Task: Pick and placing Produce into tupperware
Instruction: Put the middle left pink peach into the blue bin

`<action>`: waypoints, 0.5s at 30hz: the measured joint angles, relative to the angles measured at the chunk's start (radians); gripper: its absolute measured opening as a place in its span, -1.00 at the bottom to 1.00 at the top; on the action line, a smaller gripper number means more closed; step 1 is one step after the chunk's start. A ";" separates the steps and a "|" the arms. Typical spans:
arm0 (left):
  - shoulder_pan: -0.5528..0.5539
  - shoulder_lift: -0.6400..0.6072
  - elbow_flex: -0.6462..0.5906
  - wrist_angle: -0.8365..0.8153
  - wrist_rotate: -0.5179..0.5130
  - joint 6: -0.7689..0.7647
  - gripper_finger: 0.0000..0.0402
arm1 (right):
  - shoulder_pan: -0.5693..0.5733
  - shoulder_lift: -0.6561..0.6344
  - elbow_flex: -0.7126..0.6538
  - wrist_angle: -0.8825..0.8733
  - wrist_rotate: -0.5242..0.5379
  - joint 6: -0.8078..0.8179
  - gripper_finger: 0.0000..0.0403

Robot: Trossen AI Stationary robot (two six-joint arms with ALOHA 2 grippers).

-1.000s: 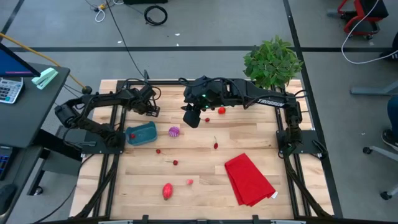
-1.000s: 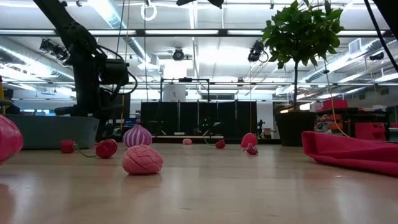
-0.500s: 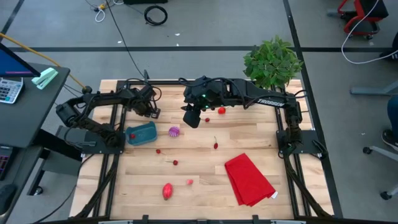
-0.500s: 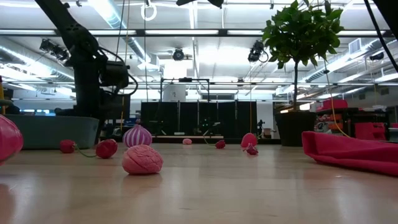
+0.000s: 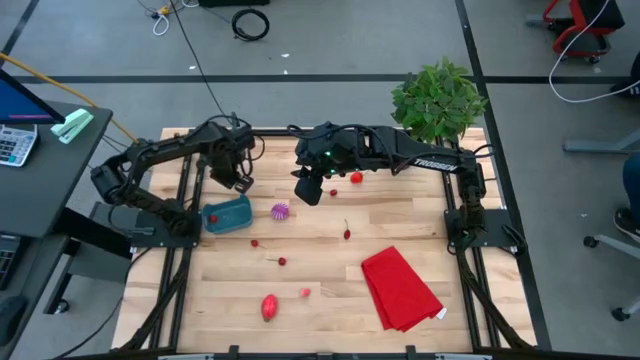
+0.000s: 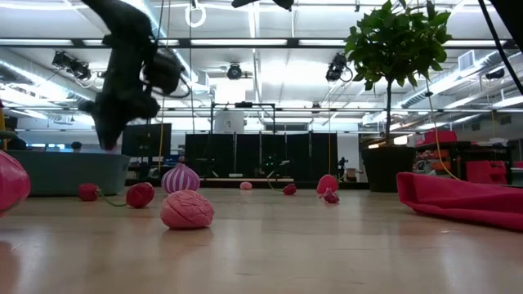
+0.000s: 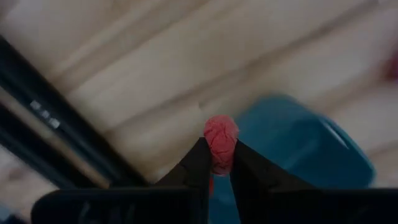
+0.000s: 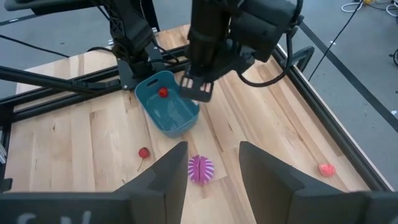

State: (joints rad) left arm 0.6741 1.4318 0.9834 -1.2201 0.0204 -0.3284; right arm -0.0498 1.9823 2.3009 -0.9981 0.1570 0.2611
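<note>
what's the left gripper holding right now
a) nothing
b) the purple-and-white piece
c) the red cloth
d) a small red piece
d: the left gripper is shut on a small red piece, raised beside the tupperware.

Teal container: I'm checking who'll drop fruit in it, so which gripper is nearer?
Left. The left gripper hangs just above the container; the right gripper is farther off.

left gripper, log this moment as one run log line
left gripper: shut on red piece, above tupperware | right gripper: open, waiting mid-table | step: place pending
</note>
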 joint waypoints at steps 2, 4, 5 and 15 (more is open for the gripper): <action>-0.038 0.000 0.036 -0.061 0.001 -0.002 -0.70 | 0.000 0.000 0.000 0.000 0.000 0.000 -0.24; -0.083 0.000 0.052 -0.079 0.000 -0.031 -0.69 | 0.001 0.000 0.000 0.000 0.000 0.000 -0.24; -0.108 0.000 0.052 -0.079 0.001 -0.051 -0.69 | 0.001 0.000 0.000 0.000 0.000 0.001 -0.24; -0.339 -0.001 -0.075 -0.043 0.003 -0.262 -0.69 | 0.000 0.000 0.000 0.000 0.000 0.000 -0.24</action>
State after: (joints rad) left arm 0.3349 1.4311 0.9087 -1.2634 0.0232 -0.5907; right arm -0.0494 1.9820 2.3013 -0.9981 0.1570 0.2615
